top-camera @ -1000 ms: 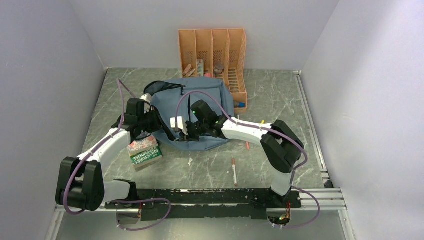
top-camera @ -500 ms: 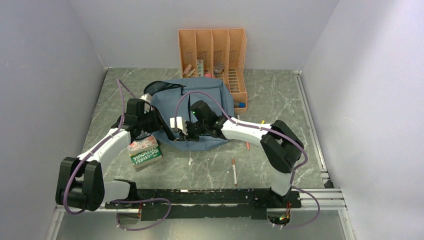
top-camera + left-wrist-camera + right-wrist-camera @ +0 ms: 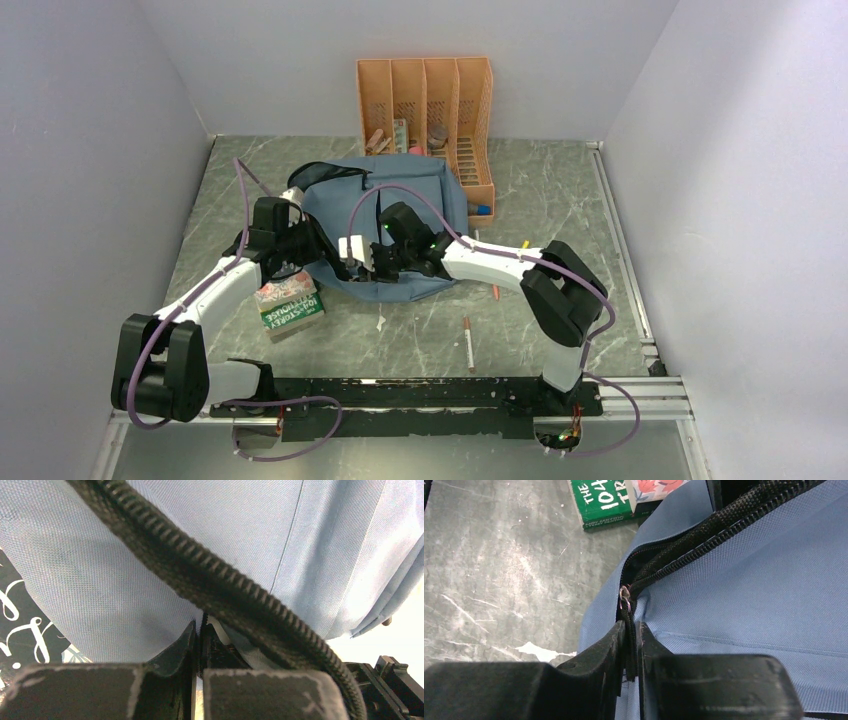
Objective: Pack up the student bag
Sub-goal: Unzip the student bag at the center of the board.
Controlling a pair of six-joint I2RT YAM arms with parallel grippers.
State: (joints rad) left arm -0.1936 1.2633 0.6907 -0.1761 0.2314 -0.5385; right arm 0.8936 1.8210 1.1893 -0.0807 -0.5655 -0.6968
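Observation:
The student bag (image 3: 400, 200), dusty-blue with black zip trim, lies flat in the middle of the table. My left gripper (image 3: 318, 250) is at its near left edge, shut on the bag's fabric edge (image 3: 180, 647) just under the black zip track (image 3: 225, 585). My right gripper (image 3: 364, 260) is at the bag's near edge, close beside the left one. Its jaws stand tight either side of the black zip pull (image 3: 629, 645), which hangs below the metal slider (image 3: 625, 597). Above the slider the zip gapes open.
A green book (image 3: 290, 305) lies against the bag's near left corner. The orange file organizer (image 3: 430, 110) stands behind the bag at the back wall. Two pens (image 3: 469, 343) (image 3: 494, 290) lie to the near right. A white scrap (image 3: 381, 322) sits on the table.
My right gripper has shifted slightly left along the bag's near edge with the zip pull between its jaws. The left gripper has stayed put.

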